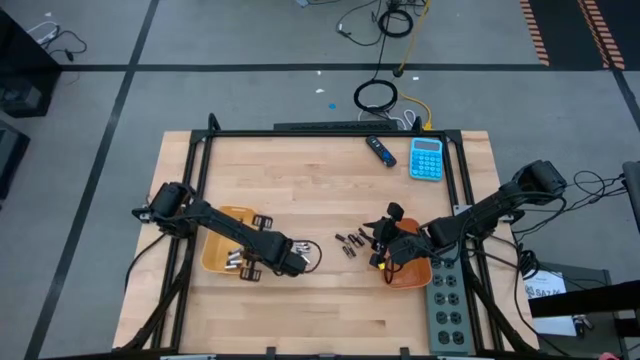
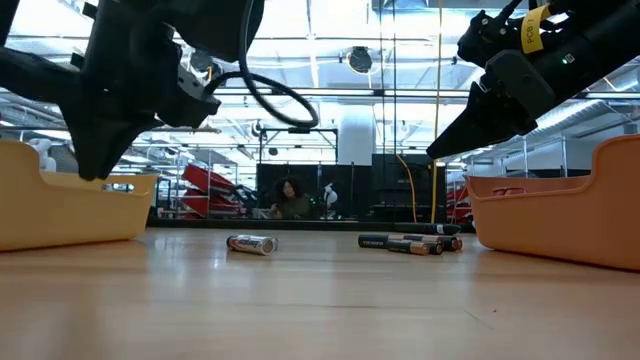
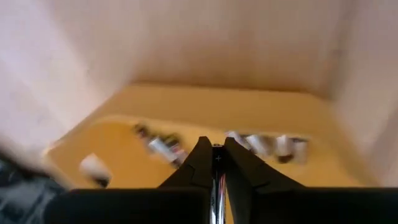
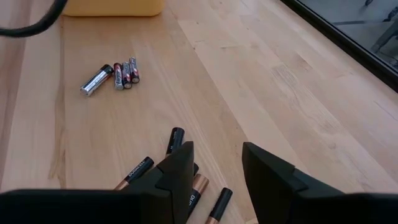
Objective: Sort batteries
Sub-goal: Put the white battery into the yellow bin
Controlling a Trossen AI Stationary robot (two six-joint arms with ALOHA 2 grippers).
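A yellow tray point(image 1: 218, 232) at the left holds several batteries point(image 3: 267, 144), silver ones among them. My left gripper point(image 3: 215, 144) hangs over the tray's right part point(image 2: 98, 165), slanting down toward the table's left, its fingers nearly together. A thin shiny silver strip point(image 3: 217, 186) shows in the slit between them. More batteries lie loose on the table in the middle point(image 1: 349, 243): four silver point(image 2: 250, 244), several dark point(image 2: 410, 243). My right gripper point(image 4: 217, 168) stands open just above the nearest dark ones point(image 4: 176, 139), beside the orange tray point(image 1: 412, 274). My left gripper shows a silver sliver in the slit between its fingers, but I cannot tell whether that is a battery it touches or something lying below in the tray.
A blue calculator point(image 1: 427, 158) and a dark blue-tipped stick point(image 1: 379, 150) lie at the far edge. Black frame rails point(image 1: 462, 190) run along both sides. A grey panel point(image 1: 447, 310) sits at the near right. A person point(image 2: 290, 200) shows far behind the table.
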